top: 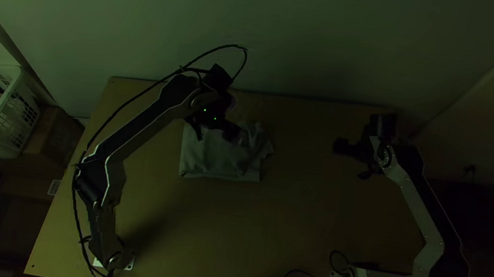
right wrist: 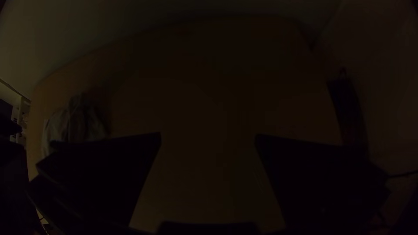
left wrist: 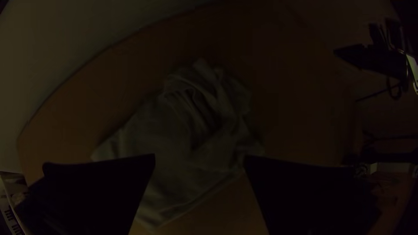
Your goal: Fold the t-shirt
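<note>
"Why are the pieces sitting like this?"

"The table (top: 299, 225) is bearing the t-shirt and both arms. The left arm (top: 143, 120) is leaning in over the cloth, presumably since that side is nearer; the right arm (top: 424, 221) is standing well apart, likely leaving it room. The basket (top: 7, 130) is standing beyond the table's left side, probably keeping other laundry out of the way."

"And the t-shirt (top: 219, 160)?"

"It's lying left of the table's middle, towards the far edge. Its near edge is running fairly straight, but its far right part is bunching into ridges, so I'm guessing smoothing is coming first."

"Are the jaws holding any of it?"

"No. The left gripper (left wrist: 199, 156) is hanging above the cloth, jaws parted and gripping nothing, perhaps for picking up that rumple. The right gripper (right wrist: 208, 135) is also spreading its jaws, gripping nothing."

"So how many are you counting?"

"I'm counting one table, two arms, one basket, one t-shirt and two grippers."
</note>
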Controlling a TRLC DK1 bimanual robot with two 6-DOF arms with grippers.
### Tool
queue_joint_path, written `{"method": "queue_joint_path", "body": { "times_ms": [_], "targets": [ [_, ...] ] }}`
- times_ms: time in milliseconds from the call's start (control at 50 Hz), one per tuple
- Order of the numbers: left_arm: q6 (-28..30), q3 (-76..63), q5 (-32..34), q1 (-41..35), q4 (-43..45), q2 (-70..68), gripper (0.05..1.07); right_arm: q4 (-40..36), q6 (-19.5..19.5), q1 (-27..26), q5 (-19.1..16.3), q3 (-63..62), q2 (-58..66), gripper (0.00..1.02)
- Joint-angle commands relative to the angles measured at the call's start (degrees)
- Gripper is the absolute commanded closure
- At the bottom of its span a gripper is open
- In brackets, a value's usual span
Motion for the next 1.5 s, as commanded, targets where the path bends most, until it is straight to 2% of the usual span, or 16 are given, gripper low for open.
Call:
{"method": "queue_joint_path", "body": {
  "times_ms": [0,80,340,660,840,1140,1320,1400,1480],
  "targets": [
    [1.16,-6.94,-0.34,2.32,4.86,-9.78,0.09,0.31,-0.13,0.81,0.41,3.53,-0.5,0.04],
    [0.98,-11.77,-0.25,4.69,9.25,-14.97,0.09,0.31,-1.62,0.98,0.41,5.64,-1.03,0.04],
    [0.36,-22.5,-0.25,14.62,14.7,-28.77,0.09,2.42,-9.45,-0.07,1.2,9.24,-5.87,0.04],
    [-0.6,-42.45,-0.25,28.69,32.19,-50.3,0.1,19.55,-16.48,-1.22,1.11,3.79,-17.99,0.04],
    [-0.69,-52.64,-0.25,32.55,43.0,-61.29,0.1,28.78,-19.99,-1.39,1.11,-1.83,-25.29,0.04],
    [2.12,-66.27,-2.98,37.04,54.69,-78.43,0.1,40.56,-21.84,-1.13,1.02,-14.4,-38.91,0.04],
    [5.2,-76.99,-3.24,38.79,60.49,-89.77,0.1,43.29,-22.63,-0.86,0.41,-22.49,-46.56,0.04],
    [6.25,-81.12,-3.24,38.97,62.6,-94.34,0.1,46.63,-22.98,-0.6,-0.65,-27.32,-51.22,0.04],
    [6.6,-85.43,-4.65,39.5,66.73,-98.82,0.1,46.8,-23.16,-0.51,-1.88,-31.45,-55.61,0.04]
  ]
}}
